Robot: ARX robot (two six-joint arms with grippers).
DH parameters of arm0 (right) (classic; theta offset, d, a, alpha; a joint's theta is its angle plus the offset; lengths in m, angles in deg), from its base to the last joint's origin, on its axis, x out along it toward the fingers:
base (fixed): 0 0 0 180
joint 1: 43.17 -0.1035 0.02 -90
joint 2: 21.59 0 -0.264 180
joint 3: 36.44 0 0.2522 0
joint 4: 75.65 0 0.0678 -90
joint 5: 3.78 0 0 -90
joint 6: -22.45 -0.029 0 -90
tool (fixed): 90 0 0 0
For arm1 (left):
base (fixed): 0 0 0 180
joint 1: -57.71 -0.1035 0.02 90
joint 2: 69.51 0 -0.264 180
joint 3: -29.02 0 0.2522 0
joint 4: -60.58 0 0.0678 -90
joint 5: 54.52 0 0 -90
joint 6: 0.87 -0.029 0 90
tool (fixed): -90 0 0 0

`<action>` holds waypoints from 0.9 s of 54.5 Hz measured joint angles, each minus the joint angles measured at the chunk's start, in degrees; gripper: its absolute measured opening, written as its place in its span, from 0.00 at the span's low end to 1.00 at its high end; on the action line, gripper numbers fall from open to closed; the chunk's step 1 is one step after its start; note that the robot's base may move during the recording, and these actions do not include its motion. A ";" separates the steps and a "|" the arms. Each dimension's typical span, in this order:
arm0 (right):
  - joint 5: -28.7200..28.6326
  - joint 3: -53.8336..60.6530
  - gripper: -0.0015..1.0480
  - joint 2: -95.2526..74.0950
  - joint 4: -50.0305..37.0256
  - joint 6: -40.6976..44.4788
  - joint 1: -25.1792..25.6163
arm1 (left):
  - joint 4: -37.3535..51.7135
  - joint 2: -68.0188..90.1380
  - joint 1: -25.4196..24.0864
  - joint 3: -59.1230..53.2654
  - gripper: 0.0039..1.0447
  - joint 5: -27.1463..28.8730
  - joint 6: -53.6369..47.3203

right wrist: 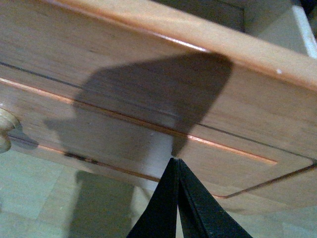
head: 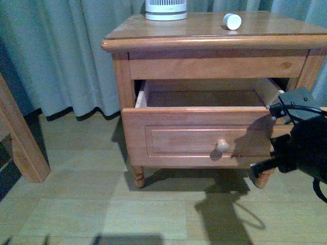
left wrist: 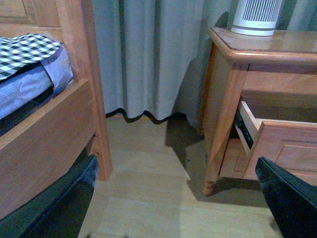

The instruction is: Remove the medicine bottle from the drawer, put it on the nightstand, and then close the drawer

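The medicine bottle (head: 232, 21), small and white, lies on its side on the glossy top of the nightstand (head: 179, 31), cap end toward me. The upper drawer (head: 199, 137) stands pulled out; its visible inside looks empty and its round knob (head: 222, 146) faces me. My right gripper (head: 254, 167) is shut and empty, low at the drawer front's right end. In the right wrist view its tips (right wrist: 175, 159) sit at or just short of the drawer front (right wrist: 148, 94); contact is unclear. My left gripper (left wrist: 176, 198) is open over the floor, left of the nightstand (left wrist: 223, 99).
A white ribbed appliance (head: 166, 9) stands at the back of the nightstand top, also seen in the left wrist view (left wrist: 256, 17). A wooden bed frame (head: 20, 143) with bedding (left wrist: 29, 64) is at the left. Grey curtains (head: 66, 56) hang behind. The floor is pale wood.
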 joint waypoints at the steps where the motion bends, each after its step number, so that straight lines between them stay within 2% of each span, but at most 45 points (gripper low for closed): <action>1: 0.02 -1.25 0.03 -0.42 0.55 0.37 0.11 | 0.00 0.00 0.00 0.00 0.94 -0.02 0.00; 32: 0.70 -25.99 0.03 -9.33 11.39 6.97 1.90 | 0.00 0.00 0.00 0.00 0.94 -0.02 0.00; 49: 1.25 -33.22 0.03 -11.69 17.09 7.96 3.54 | 0.00 0.00 0.00 0.00 0.94 -0.02 0.00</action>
